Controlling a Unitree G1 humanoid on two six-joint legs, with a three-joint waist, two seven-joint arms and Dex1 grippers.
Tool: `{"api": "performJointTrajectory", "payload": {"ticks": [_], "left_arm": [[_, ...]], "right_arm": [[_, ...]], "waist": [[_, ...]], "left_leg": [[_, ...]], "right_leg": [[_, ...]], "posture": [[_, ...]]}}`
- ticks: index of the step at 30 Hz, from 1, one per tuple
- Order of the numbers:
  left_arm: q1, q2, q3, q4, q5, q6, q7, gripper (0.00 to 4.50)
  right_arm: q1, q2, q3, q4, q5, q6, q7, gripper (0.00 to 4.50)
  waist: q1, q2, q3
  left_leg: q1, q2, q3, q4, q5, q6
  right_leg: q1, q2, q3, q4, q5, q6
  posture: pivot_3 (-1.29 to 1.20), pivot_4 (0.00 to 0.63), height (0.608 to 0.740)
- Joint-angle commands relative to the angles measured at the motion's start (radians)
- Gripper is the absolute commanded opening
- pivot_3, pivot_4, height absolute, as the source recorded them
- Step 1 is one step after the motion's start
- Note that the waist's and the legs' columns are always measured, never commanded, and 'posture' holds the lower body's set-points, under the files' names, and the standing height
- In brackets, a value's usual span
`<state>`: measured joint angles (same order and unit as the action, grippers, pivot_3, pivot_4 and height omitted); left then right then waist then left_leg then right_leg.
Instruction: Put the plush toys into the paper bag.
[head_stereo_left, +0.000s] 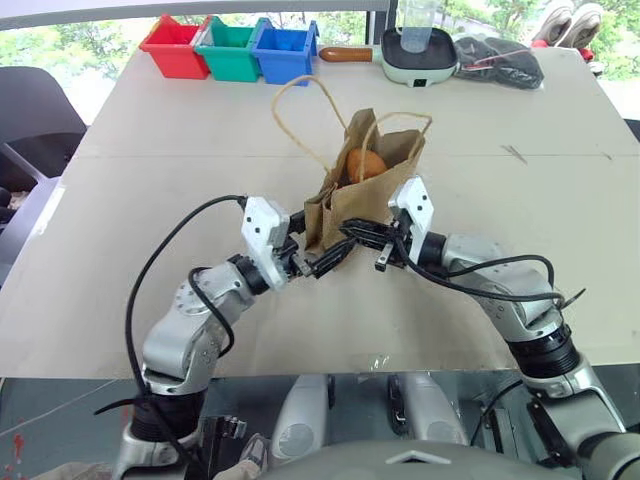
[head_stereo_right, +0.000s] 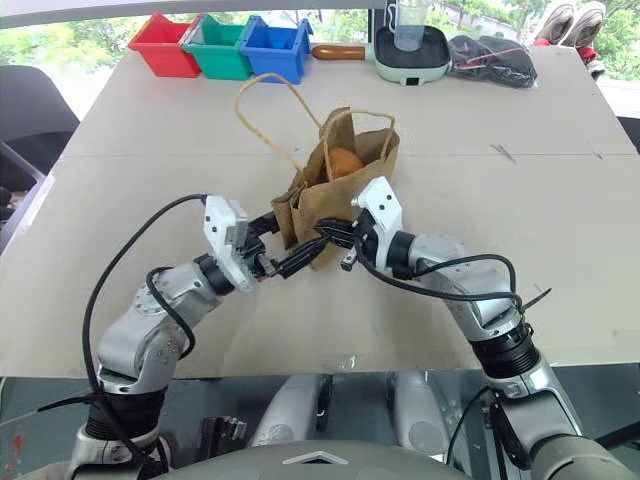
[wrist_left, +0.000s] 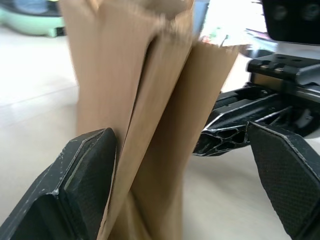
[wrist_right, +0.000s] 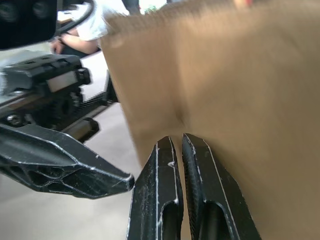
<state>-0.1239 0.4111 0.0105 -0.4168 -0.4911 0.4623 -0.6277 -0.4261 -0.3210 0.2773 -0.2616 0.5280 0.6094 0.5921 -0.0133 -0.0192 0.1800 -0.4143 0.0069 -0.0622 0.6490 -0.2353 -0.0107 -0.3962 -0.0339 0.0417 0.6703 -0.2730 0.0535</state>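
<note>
Inside paper bag (head_stereo_left: 365, 195) orange toy (head_stereo_left: 366, 163) half hidden; left claw (wrist_left: 190, 175) spread, right claw (wrist_right: 181, 150) pressed together.

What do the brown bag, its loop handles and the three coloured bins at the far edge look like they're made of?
The brown paper bag looks like matte kraft paper: sharp creases, folded side gussets. Its tan loop handles seem to be twisted paper cord, thin and springy-looking. The red, green and blue bins appear to be moulded plastic, smooth and slightly glossy, though gloss alone doesn't prove it.

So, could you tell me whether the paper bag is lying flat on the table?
No, the paper bag stands upright on the table, its mouth open upward with an orange-brown plush toy inside.
</note>
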Motion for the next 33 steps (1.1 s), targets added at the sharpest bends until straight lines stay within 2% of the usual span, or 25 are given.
{"api": "performJointTrajectory", "payload": {"ticks": [1,7,12,14,16,18,22,23,24,25,27,28,30,32,33], "left_arm": [[-0.009,-0.025,0.001,0.003,0.021,-0.043,0.030,3.18],[-0.042,-0.017,0.026,0.071,0.011,-0.074,-0.012,0.18],[-0.119,0.052,0.044,0.185,-0.011,-0.140,-0.188,0.07],[-0.198,0.161,0.037,0.325,-0.020,-0.282,-0.497,0.07],[-0.351,0.245,0.015,0.587,0.015,-0.410,-0.742,0.00],[-0.484,0.256,-0.012,0.810,0.062,-0.536,-0.860,0.00],[-0.686,0.231,-0.059,1.178,0.160,-0.765,-0.980,0.00],[-0.719,0.228,-0.078,1.241,0.167,-0.779,-0.987,0.00],[-0.750,0.217,-0.076,1.305,0.188,-0.799,-0.987,0.00],[-0.771,0.208,-0.071,1.348,0.202,-0.817,-0.987,0.56],[-0.795,0.190,-0.043,1.390,0.203,-0.814,-0.971,0.94],[-0.793,0.185,-0.026,1.381,0.189,-0.789,-0.960,1.46],[-0.761,0.185,0.003,1.324,0.162,-0.726,-0.932,2.45],[-0.648,0.214,0.044,1.166,0.117,-0.624,-0.888,3.47],[-0.592,0.228,0.062,1.089,0.101,-0.571,-0.860,3.78]], "right_arm": [[0.049,-0.012,-0.084,-0.083,0.072,-0.005,0.042,0.00],[0.247,-0.154,-0.290,-0.199,0.109,-0.015,0.051,0.00],[0.362,-0.246,-0.398,-0.311,0.054,-0.093,0.070,0.00],[0.416,-0.308,-0.433,-0.365,0.031,-0.123,0.109,0.00],[0.446,-0.348,-0.469,-0.420,0.032,-0.144,0.127,0.54],[0.473,-0.381,-0.485,-0.448,0.024,-0.160,0.146,1.34],[0.533,-0.423,-0.521,-0.483,0.002,-0.179,0.162,3.35],[0.548,-0.429,-0.532,-0.490,-0.003,-0.184,0.163,3.73],[0.560,-0.431,-0.542,-0.499,0.002,-0.183,0.163,4.33],[0.559,-0.430,-0.546,-0.507,0.007,-0.176,0.153,4.50],[0.558,-0.430,-0.547,-0.519,0.013,-0.167,0.145,4.50],[0.560,-0.431,-0.549,-0.523,0.014,-0.166,0.144,4.50],[0.566,-0.427,-0.554,-0.526,0.015,-0.173,0.144,4.50],[0.584,-0.433,-0.558,-0.511,-0.001,-0.204,0.171,4.50],[0.597,-0.432,-0.568,-0.505,0.002,-0.217,0.184,4.50]], "waist": [[0.000,0.000,0.000],[0.001,0.000,0.000],[-0.005,0.000,0.000],[-0.004,0.000,0.000],[-0.001,0.001,0.000],[0.000,0.001,0.000],[0.002,-0.001,-0.001],[0.001,-0.002,-0.001],[0.000,-0.002,-0.001],[-0.001,-0.002,-0.001],[-0.004,-0.002,-0.001],[-0.004,-0.002,-0.001],[-0.006,-0.002,-0.001],[-0.014,-0.002,-0.001],[-0.016,-0.002,-0.001]], "left_leg": [[0.000,0.000,0.000,0.000,0.000,0.000],[-0.001,-0.001,0.001,0.001,0.000,0.000],[0.001,0.000,0.001,0.002,0.000,0.000],[0.002,0.000,0.002,0.002,0.000,0.000],[0.001,0.000,0.002,0.002,0.000,0.000],[0.001,0.000,0.002,0.004,0.000,0.000],[0.000,-0.001,0.002,0.004,0.000,0.000],[-0.001,-0.002,0.002,0.004,0.000,0.000],[-0.001,-0.002,0.002,0.004,0.000,0.000],[-0.002,-0.002,0.002,0.004,0.000,0.000],[-0.001,-0.001,0.002,0.004,0.000,0.000],[-0.001,-0.001,0.001,0.004,0.000,0.000],[-0.001,-0.001,0.001,0.004,0.000,0.000],[0.000,0.000,0.002,0.004,0.000,0.000],[0.000,0.000,0.002,0.004,0.000,0.000]], "right_leg": [[0.000,0.000,0.000,0.000,0.000,0.000],[0.001,-0.001,0.000,0.000,0.000,0.000],[0.000,0.002,0.000,0.005,0.000,0.000],[0.000,0.002,0.000,0.006,0.000,0.000],[0.000,0.003,-0.001,0.006,-0.001,0.000],[0.000,0.004,-0.001,0.006,-0.001,0.000],[0.001,0.002,0.000,0.002,0.000,0.000],[0.001,0.001,0.000,0.002,0.000,0.000],[0.001,0.001,-0.001,0.002,0.000,0.001],[0.001,0.001,-0.001,0.002,0.000,0.001],[0.001,0.001,-0.001,0.002,0.000,0.001],[0.001,0.002,-0.001,0.002,0.000,0.001],[0.001,0.002,-0.001,0.003,-0.001,0.001],[0.000,0.002,0.000,0.004,-0.001,0.001],[0.001,0.001,0.000,0.006,-0.001,0.001]], "posture": [[0.00,0.150,0.740],[0.00,0.150,0.740],[0.00,0.150,0.740],[0.00,0.150,0.740],[0.00,0.150,0.740],[0.00,0.150,0.740],[0.00,0.150,0.740],[0.00,0.150,0.740],[0.00,0.150,0.740],[0.00,0.150,0.740],[0.00,0.150,0.740],[0.00,0.150,0.740],[0.00,0.150,0.740],[0.00,0.150,0.740],[0.00,0.150,0.740]]}}
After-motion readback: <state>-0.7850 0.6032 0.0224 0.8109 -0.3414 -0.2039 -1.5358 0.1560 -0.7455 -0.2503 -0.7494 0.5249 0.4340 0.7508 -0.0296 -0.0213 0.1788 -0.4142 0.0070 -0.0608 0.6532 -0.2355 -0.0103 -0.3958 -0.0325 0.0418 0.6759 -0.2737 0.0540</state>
